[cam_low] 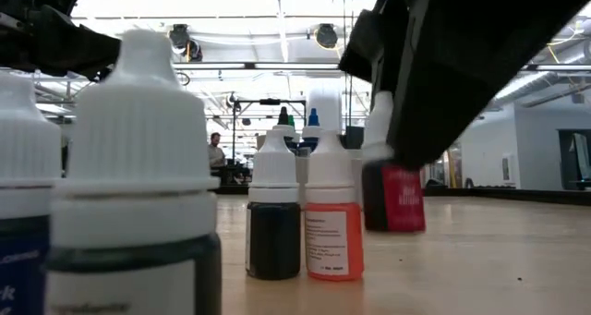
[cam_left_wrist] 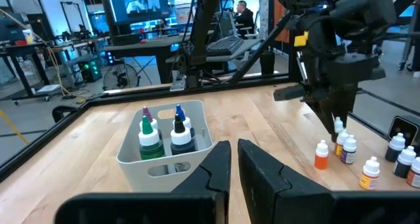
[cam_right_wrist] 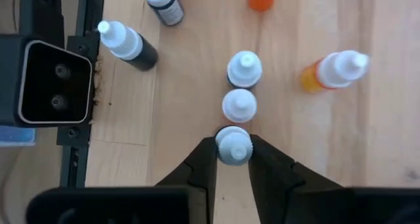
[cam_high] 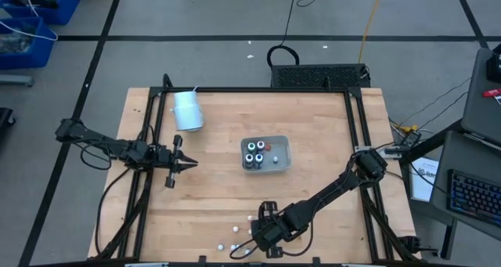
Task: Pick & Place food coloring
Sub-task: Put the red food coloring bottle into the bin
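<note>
While two bottles (cam_right_wrist: 240,87) crowd ahead, right gripper (cam_right_wrist: 233,159) pinches one

Grey floor (cam_high: 211,16) crossed by dark lines is seen around the wooden table (cam_high: 313,142). Blue bins (cam_high: 35,12) are spotted upper left, a keyboard (cam_high: 473,200) lower right. Ceiling lights (cam_low: 323,33) are lit; a seated person (cam_low: 216,153) is glimpsed mid-left.

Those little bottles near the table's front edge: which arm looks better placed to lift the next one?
The right. Its claw is already down among the loose bottles, fingers closed around one white cap. The left claw waits off to the tray's left, far from them.
</note>
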